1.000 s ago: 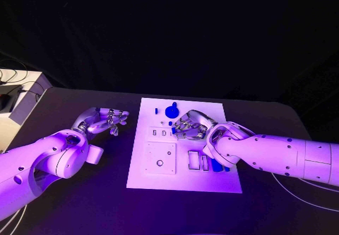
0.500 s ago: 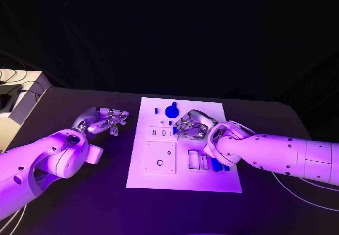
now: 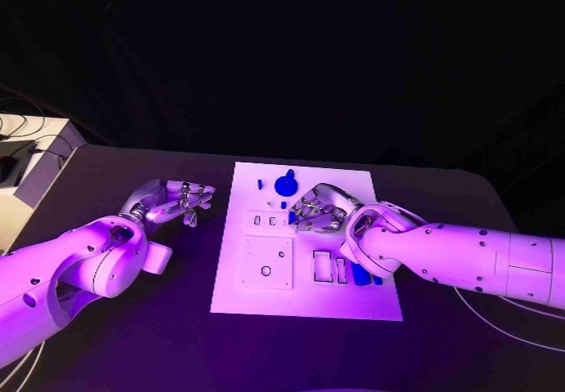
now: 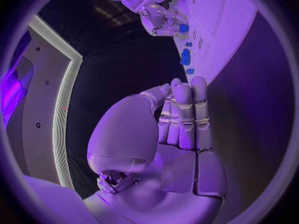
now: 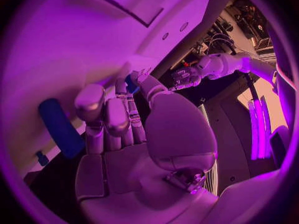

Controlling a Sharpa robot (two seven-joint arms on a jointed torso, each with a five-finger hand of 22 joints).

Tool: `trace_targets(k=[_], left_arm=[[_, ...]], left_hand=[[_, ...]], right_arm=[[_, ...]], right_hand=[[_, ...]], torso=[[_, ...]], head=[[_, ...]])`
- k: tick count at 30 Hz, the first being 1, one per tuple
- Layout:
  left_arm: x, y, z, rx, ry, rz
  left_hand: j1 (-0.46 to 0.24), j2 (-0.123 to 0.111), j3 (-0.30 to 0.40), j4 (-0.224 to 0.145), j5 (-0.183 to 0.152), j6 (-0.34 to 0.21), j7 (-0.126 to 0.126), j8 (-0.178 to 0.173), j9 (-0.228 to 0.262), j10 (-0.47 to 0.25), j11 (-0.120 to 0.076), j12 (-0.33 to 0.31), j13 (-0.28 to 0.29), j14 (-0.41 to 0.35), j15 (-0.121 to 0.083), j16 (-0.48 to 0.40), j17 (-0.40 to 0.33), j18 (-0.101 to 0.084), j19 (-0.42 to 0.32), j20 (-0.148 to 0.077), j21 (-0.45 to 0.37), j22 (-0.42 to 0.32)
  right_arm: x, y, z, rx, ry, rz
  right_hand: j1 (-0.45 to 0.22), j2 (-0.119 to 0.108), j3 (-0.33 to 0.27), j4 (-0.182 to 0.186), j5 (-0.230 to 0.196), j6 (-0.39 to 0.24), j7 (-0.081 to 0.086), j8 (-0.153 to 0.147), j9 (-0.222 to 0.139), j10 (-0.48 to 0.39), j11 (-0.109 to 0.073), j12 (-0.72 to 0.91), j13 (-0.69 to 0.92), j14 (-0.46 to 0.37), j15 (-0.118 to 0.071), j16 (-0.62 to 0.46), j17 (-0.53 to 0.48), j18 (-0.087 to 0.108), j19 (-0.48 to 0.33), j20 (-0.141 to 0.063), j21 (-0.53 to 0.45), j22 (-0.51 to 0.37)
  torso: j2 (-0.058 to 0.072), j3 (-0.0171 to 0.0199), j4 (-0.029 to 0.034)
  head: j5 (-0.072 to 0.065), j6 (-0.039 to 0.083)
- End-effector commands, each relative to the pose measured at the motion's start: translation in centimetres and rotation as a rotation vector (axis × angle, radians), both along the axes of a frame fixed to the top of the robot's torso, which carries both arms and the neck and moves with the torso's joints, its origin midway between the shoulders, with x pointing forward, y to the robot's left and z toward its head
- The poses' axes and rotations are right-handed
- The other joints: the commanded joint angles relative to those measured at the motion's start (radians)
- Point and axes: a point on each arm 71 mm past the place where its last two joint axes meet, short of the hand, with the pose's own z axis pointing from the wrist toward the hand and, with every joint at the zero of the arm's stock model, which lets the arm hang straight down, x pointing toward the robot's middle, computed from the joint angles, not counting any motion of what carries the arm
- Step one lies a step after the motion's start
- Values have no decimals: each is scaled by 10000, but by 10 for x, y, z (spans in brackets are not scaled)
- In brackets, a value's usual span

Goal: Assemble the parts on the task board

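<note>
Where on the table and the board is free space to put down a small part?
Bare table lies right of the task board, in front of the right arm, and at the near edge. On the board, its near strip below the square plate is bare. It is crowded mid-board round the right hand.

The task board (image 3: 304,302) looks smooth matt plastic, the table (image 3: 141,327) matt, both arms glossy plastic.

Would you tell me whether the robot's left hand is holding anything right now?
No: the left hand hovers over the black table with fingers together, palm empty.
</note>
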Motion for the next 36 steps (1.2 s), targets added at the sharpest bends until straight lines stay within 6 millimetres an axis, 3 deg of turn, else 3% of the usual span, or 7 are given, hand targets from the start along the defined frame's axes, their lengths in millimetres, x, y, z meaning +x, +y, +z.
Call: trace_targets(k=[1, 17, 31, 36], left_arm=[[-1, -3, 0, -3, 17, -225], [-1, -3, -2, 18, 80, -260], [-1, -3, -2, 53, 114, -294], [-1, -3, -3, 57, 110, -297]], left_hand=[[81, -31, 44, -39, -30, 44, 19, 23, 13, 30, 1, -2, -9, 68, -2, 40, 10, -75, -7, -20, 40, 21], [82, -30, 52, -43, -31, 31, 19, 24, 13, 12, 3, 1, -9, 63, 1, 54, 5, -71, -13, -17, 45, 44], [93, -33, 58, -63, -31, 28, 20, 23, 12, 6, 3, 4, -9, 62, 0, 62, 4, -69, -15, -17, 46, 53], [86, -51, 48, -72, -36, 14, 25, 21, 12, 1, 5, 4, -10, 59, 1, 64, 2, -70, -17, -18, 45, 59]], right_arm=[[-2, 2, -3, -173, 143, 220], [-2, 2, -2, -105, 6, 173], [-3, 2, -2, -64, -36, 154], [-3, 0, -2, -75, -56, 128]], right_hand=[[39, 49, -76, -1, -16, -96, -20, 35, -19, 47, 11, 32, 17, -29, -58, 24, -28, 135, 606, -79, -54, 484], [-15, -149, -391, 190, -20, -1137, -50, 30, -31, -242, 65, 13, -88, -62, -24, -192, -247, 198, 591, -44, -425, 256], [37, -144, -465, 252, -22, -1133, -91, 30, -15, -217, 46, 23, -83, -51, -39, -204, -257, 192, 593, -54, -421, 218], [-35, -259, -625, 325, -42, -1340, -122, 23, -38, -341, 85, -5, -96, -76, -14, -267, -316, 204, 580, -46, -518, 162]], torso=[[1, 3, 6], [0, 6, -3], [0, 4, 2], [-5, 3, 6]], head=[[-3, -6], [2, -4], [-2, -12], [-8, -13]])
